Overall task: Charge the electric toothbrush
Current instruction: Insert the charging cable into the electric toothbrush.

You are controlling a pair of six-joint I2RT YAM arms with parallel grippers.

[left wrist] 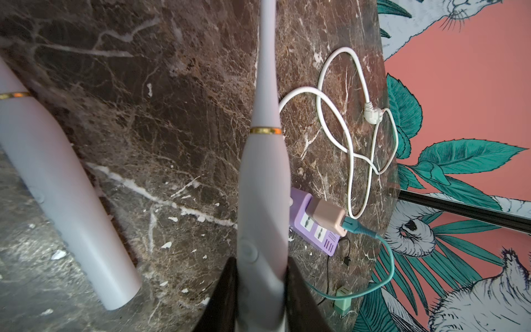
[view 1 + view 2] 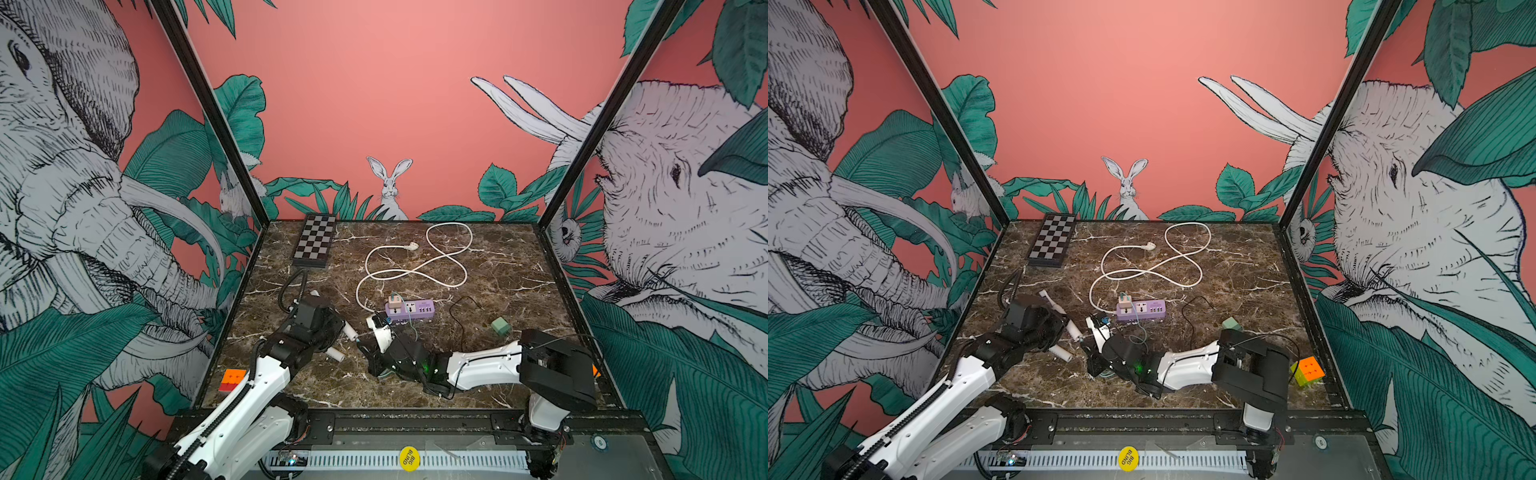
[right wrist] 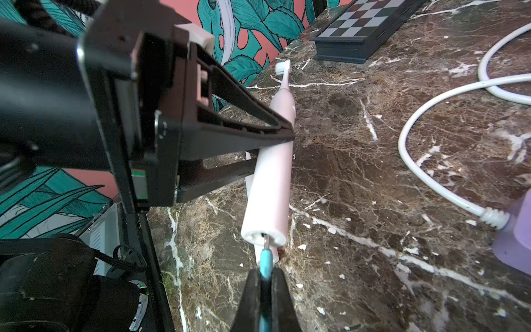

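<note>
A pale pink electric toothbrush (image 1: 264,184) with a gold ring is held level well above the marble, and my left gripper (image 1: 263,276) is shut on its handle. In the right wrist view its round base (image 3: 263,234) faces my right gripper (image 3: 265,276). That gripper is shut on the teal charging plug (image 3: 265,260). The plug's metal tip meets the small port in the base; how deep it sits I cannot tell. The teal cable (image 1: 388,258) runs to a pink adapter (image 1: 327,215) in the purple power strip (image 2: 415,309). In a top view both grippers meet near the toothbrush's end (image 2: 350,331).
A second pale toothbrush (image 1: 66,201) lies on the table beside the held one. Its end (image 2: 336,354) shows in a top view. A looped white cord (image 2: 415,270), a chessboard (image 2: 314,241), a green adapter block (image 2: 500,327), a thin black cable (image 2: 461,324) and a colour cube (image 2: 1307,370) are also here.
</note>
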